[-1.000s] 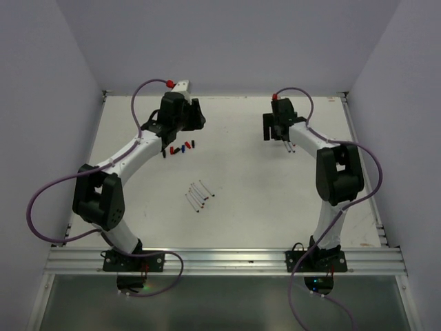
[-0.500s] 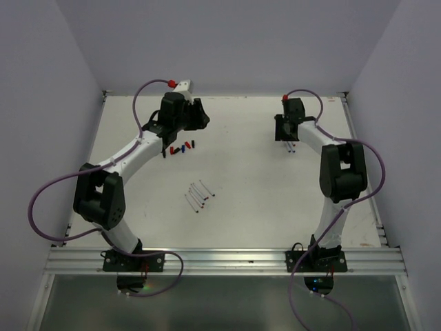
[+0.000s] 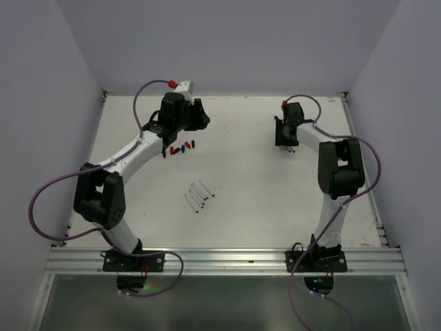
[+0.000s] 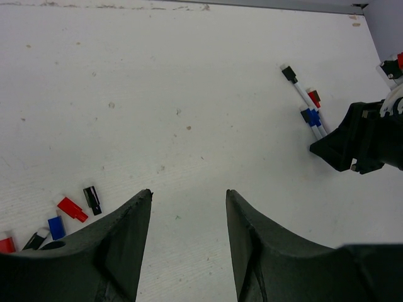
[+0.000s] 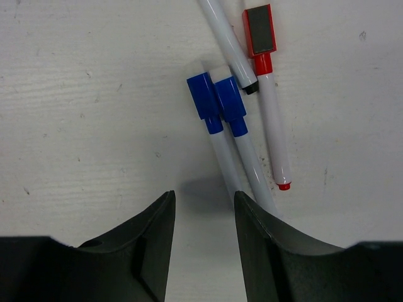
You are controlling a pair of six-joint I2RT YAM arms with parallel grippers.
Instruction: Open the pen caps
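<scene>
Pens, four (image 5: 252, 160): two with blue caps (image 5: 230, 100), one with a red cap (image 5: 260, 30), one black-ended, lying close together on the white table (image 4: 189, 75) at far right, just ahead of my right gripper (image 5: 204, 201), its jaws part-open over bare surface, gripping nothing. Loose pen caps (image 4: 72, 209), red, blue, black: scattered beside my left gripper (image 4: 189, 195), likewise part-open, empty. Uncapped pens (image 3: 198, 195): cluster at table centre.

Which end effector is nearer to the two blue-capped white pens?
Right. The right end effector hovers over the blue-capped white pens; the left end effector is across the white table by loose coloured caps.
</scene>
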